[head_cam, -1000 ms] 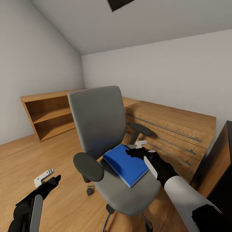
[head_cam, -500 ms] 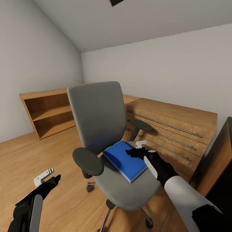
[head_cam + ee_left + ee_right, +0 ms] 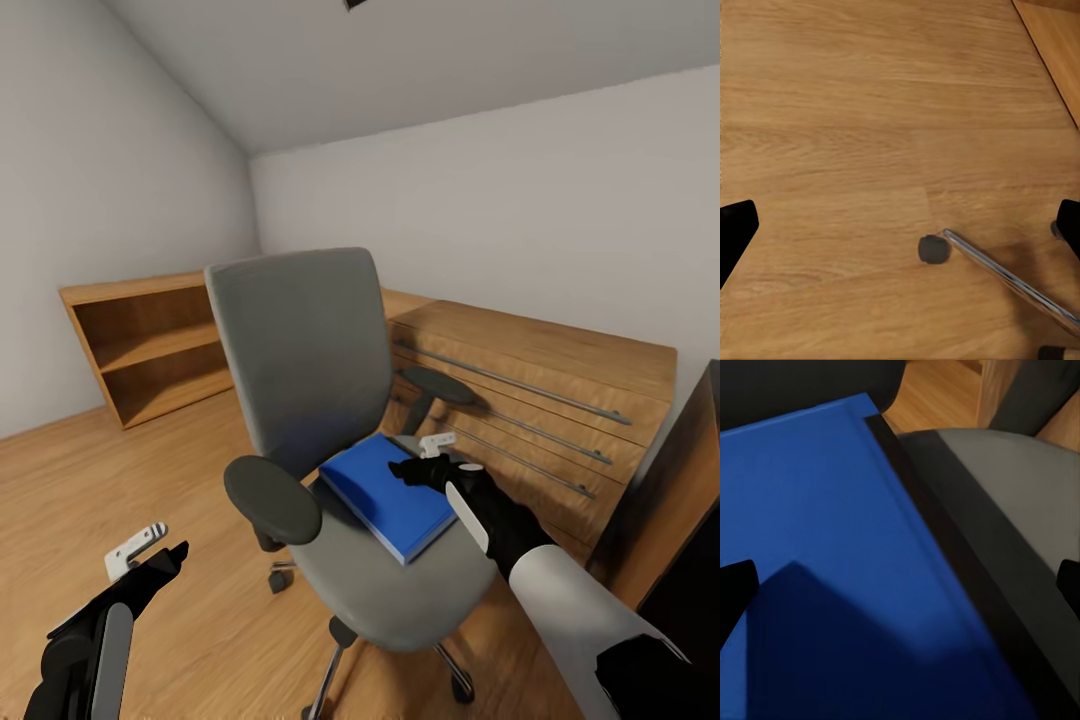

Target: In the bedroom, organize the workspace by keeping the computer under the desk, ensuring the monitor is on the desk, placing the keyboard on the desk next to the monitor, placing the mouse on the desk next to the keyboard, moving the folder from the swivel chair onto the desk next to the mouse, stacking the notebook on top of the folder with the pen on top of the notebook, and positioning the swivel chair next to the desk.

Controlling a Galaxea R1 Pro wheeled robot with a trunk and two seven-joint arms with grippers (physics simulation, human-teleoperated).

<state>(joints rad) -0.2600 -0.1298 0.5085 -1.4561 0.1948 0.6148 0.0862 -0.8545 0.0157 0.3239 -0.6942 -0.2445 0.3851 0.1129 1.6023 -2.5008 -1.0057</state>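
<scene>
I see even, soft, bright light with no glare. The head view bends straight lines at its edges. A dark shadow falls across the folder point(image 3: 832, 547) in my right wrist view; that view renders slightly soft.

No legible text, label, brand, number or sign appears on any surface; the flat bright blue folder point(image 3: 392, 496) and the grey upholstered swivel chair point(image 3: 300, 360) carry plain, unmarked faces.
</scene>
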